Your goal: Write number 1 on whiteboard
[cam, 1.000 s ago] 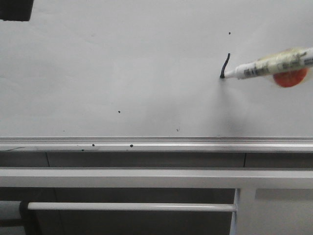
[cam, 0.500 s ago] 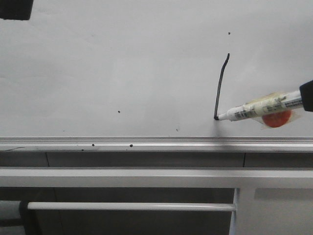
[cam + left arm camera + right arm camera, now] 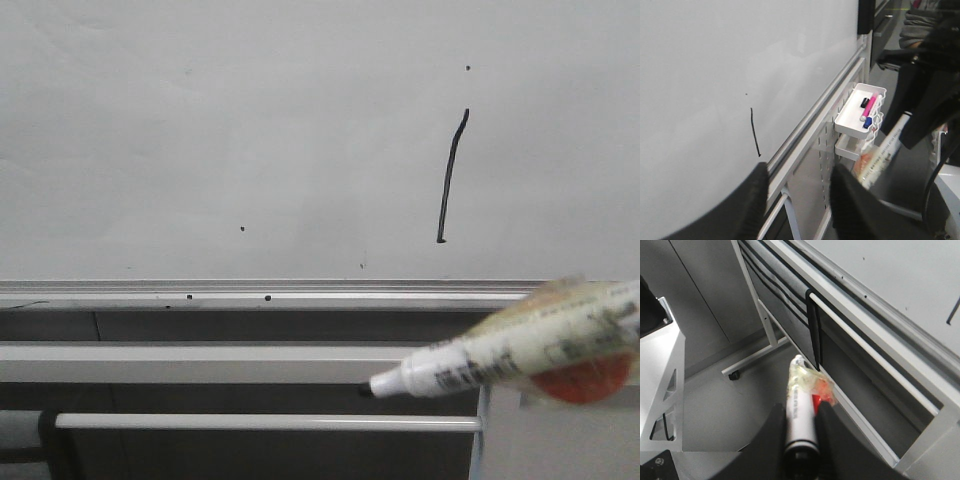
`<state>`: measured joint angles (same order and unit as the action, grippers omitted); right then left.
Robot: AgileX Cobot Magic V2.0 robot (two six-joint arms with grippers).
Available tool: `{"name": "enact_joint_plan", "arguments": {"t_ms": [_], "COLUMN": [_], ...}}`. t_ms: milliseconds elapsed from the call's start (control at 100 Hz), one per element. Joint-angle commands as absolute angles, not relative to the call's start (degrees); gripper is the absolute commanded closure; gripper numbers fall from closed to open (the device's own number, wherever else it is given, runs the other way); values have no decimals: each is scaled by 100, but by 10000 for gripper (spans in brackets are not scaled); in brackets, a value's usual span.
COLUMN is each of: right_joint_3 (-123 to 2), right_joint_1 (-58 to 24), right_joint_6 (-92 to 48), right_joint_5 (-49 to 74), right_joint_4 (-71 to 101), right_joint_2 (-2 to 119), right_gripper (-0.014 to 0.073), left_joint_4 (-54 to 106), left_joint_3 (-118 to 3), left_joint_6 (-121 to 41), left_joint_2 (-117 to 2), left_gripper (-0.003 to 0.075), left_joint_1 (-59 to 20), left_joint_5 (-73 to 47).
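Note:
The whiteboard [image 3: 250, 130] fills the upper front view, with its silver bottom rail [image 3: 250, 293]. The number 1 [image 3: 450, 180] is a thin black near-vertical stroke right of centre; it also shows in the left wrist view [image 3: 754, 131] and partly in the right wrist view [image 3: 954, 311]. My right gripper [image 3: 801, 429] is shut on a white marker [image 3: 800, 405] with a red patch. The marker [image 3: 510, 357] sits low in the front view, off the board, tip pointing left. My left gripper [image 3: 797, 192] is open and empty, near the board's lower edge.
Grey metal bars [image 3: 260, 422] run below the board. A white tray [image 3: 860, 110] with pink and blue markers hangs on the perforated stand. The stand's legs and a caster [image 3: 732, 375] are on the grey floor. A dark monitor edge [image 3: 866, 15] is beyond the board.
The marker finished the downward stroke, then lifted off the board and dropped below the rail, closer to the camera. The stroke grew from a short mark to full length.

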<state>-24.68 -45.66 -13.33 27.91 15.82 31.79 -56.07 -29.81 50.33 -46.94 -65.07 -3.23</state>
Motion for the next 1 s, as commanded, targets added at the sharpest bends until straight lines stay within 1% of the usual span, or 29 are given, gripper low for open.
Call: {"name": "enact_joint_plan", "arguments": {"t_ms": [0, 70, 220, 300, 580, 780, 990], "right_joint_3": [-3034, -3382, -4091, -4358, -4933, -4983, -4983], "right_joint_1": [-4471, -4332, -3943, -3826, -3828, -3995, -4196], "right_joint_6": [-1370, -1370, -1370, -1370, -1370, -1370, -1370], "right_joint_5": [2619, 2941, 3493, 3502, 3753, 3917, 3549], "right_joint_4": [1548, 1548, 1548, 1539, 1616, 1739, 1739], "right_joint_2": [3569, 3906, 4659, 4813, 5005, 5064, 5212], "right_gripper": [637, 637, 637, 637, 637, 637, 637], "left_joint_4": [-5812, -6192, -7011, -7031, -7380, -7496, -7600], "left_joint_3": [-3144, -3144, -3144, -3144, -3144, -3350, -3523], "left_joint_6": [4972, 4964, 4964, 4964, 4964, 5139, 5165], "left_joint_2": [-4904, -5074, -5426, -5572, -5984, -6211, -6210], "left_gripper": [230, 223, 284, 293, 293, 293, 303], "left_joint_1": [-6525, -6566, -6847, -6986, -7058, -7058, -7058], "left_joint_5": [0, -39, -220, -644, -1610, -1675, -1825]}}
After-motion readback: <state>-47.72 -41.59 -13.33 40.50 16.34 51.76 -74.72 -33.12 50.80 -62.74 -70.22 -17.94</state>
